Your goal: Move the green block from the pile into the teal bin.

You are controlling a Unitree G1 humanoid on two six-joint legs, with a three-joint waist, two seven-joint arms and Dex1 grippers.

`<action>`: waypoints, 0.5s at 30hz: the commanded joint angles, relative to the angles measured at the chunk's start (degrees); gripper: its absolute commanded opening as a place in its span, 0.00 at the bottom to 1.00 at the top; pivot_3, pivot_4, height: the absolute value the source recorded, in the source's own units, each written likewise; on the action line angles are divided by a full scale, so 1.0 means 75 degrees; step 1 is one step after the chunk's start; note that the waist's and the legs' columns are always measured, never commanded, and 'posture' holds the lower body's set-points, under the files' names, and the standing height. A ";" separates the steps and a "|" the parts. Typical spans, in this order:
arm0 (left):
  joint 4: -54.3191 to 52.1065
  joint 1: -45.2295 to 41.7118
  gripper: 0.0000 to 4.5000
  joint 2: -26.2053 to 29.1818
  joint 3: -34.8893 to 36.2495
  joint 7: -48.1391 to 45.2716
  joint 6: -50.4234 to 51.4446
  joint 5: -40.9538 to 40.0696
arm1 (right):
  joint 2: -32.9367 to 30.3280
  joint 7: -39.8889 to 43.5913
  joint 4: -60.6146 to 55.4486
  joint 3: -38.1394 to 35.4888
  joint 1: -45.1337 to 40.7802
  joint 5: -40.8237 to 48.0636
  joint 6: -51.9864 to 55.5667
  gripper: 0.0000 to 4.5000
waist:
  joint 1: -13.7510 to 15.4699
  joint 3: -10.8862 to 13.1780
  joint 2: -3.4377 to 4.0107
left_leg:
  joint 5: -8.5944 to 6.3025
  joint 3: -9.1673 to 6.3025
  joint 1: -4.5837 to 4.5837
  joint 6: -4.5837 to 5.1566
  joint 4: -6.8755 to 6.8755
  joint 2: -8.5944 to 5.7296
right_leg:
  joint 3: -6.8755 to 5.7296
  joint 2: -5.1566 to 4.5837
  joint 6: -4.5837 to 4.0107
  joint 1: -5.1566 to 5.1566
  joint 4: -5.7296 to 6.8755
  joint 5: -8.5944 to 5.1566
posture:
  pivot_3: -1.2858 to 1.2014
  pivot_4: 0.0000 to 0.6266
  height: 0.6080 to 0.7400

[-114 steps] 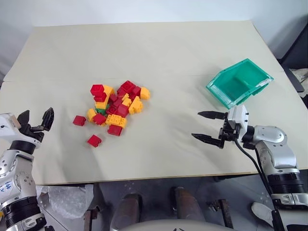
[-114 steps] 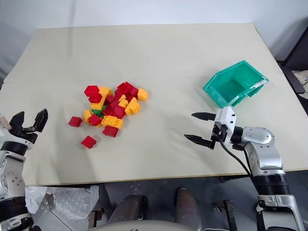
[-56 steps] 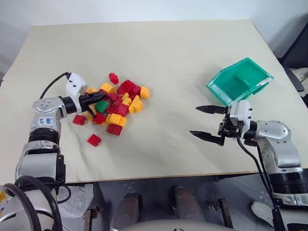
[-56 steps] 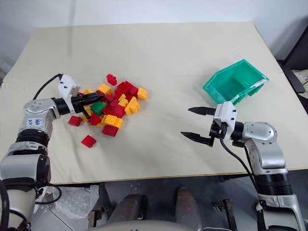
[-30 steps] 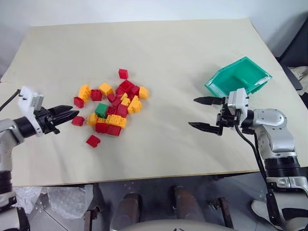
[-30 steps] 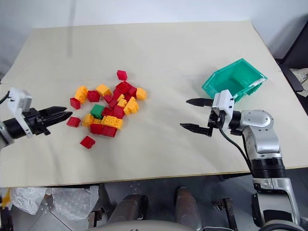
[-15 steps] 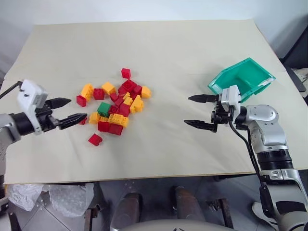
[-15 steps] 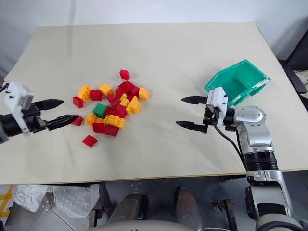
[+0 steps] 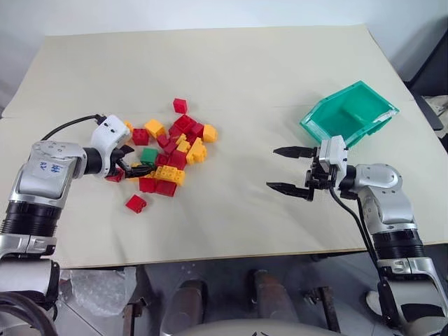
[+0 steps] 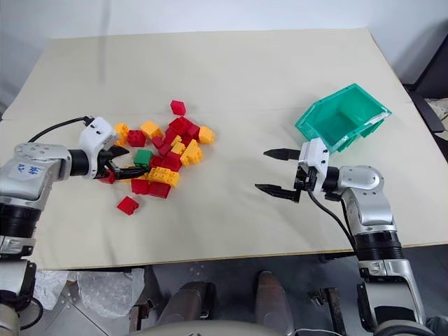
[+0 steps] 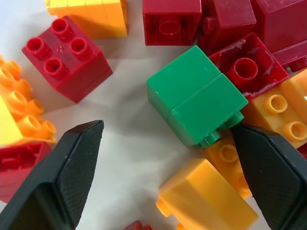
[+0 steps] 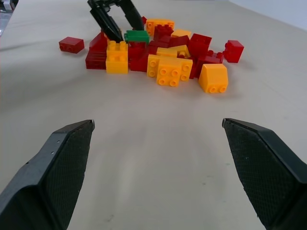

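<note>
Green block: it sits at the left edge of the pile, toward the table's left half, lying tipped with its studs sideways and bricks touching it on the far side.

Head views, change: a second ago my left gripper hung well short of the pile with its fingers already wide apart; now it has come in to the pile's left edge with the fingers spread wide, the block just past the tips.

Head views, meaning: I judge this the approach to the grasp; nothing is picked up yet and the teal bin, near the table's right edge, holds no block.

Left wrist view: my two black fingertips stand wide apart on either side of the green block, not touching it; a yellow-orange brick lies between the tips and could get pinched along with it.

Right wrist view: my right gripper looks level across the bare table at the pile, fingers fully spread, holding nothing.

Arm pose: left forearm reaches in from the table's left side, wrist angled down onto the pile; right gripper hovers just in front of the bin, pointing leftward, unmoved.
</note>
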 commanded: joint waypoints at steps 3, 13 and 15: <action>0.0682 -0.0305 0.99 -0.0271 -0.0162 -0.0016 -0.0296 0.0410 | -0.0158 -0.0177 -0.0469 -0.0276 0.0188 0.0186 0.0090 1.00 | 0.0014 0.0000 0.0000 | 0.0000 -0.0001 0.0001 0.0001 0.0040 -0.0003 | 0.0004 -0.0002 0.0000 0.0007 0.0004 0.0000 | 0.52 0.24 1.00; 0.1784 -0.0595 0.66 -0.0947 0.0199 0.0334 -0.1435 0.0614 | -0.0205 -0.0275 -0.0551 -0.0298 0.0262 0.0197 0.0084 1.00 | 0.0124 -0.0002 0.0004 | 0.0048 -0.0018 0.0012 0.0033 0.0057 -0.0071 | 0.0021 -0.0055 0.0037 0.0024 0.0024 0.0022 | 0.52 0.24 1.00; 0.1848 -0.0634 0.53 -0.0993 0.0312 0.0330 -0.1600 0.0581 | -0.0216 -0.0292 -0.0583 -0.0305 0.0289 0.0199 0.0088 1.00 | 0.0109 0.0001 -0.0003 | 0.0054 -0.0014 0.0007 0.0038 0.0057 -0.0075 | 0.0029 -0.0053 0.0042 0.0022 0.0018 0.0038 | 0.52 0.24 1.00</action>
